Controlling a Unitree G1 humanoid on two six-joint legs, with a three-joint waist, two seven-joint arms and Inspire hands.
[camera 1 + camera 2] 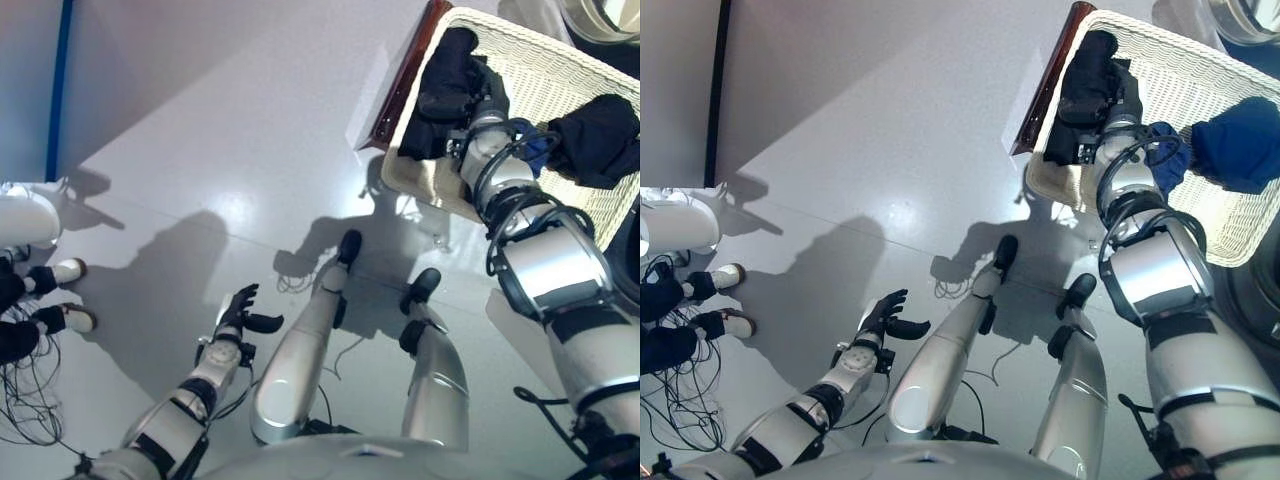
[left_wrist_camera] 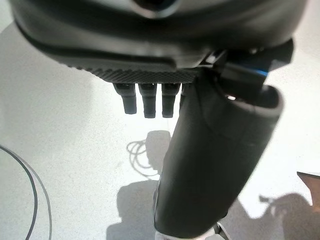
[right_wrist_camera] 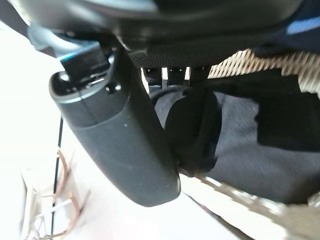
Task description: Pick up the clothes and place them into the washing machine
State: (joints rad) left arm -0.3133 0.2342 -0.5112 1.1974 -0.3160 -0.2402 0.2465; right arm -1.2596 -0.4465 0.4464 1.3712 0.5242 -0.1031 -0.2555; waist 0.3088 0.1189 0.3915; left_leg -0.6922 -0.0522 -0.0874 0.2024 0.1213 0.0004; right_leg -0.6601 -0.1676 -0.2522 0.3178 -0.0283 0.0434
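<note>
A white wicker basket (image 1: 560, 55) rests on a dark brown box (image 1: 403, 90) at the upper right. A black garment (image 1: 445, 85) lies at the basket's left end, inside the rim. A dark blue garment (image 1: 1245, 140) lies at its right side. My right hand (image 1: 487, 97) reaches into the basket and lies against the black garment (image 3: 260, 150), thumb (image 3: 120, 145) straight and fingers not curled round the cloth. My left hand (image 1: 243, 312) hangs open and empty low over the floor at the lower left, far from the basket.
The washing machine's round door (image 1: 605, 15) shows at the top right corner, just past the basket. A person's shoes (image 1: 72, 295) and a white machine part (image 1: 25, 215) are at the left edge. A blue post (image 1: 58, 90) stands at the far left.
</note>
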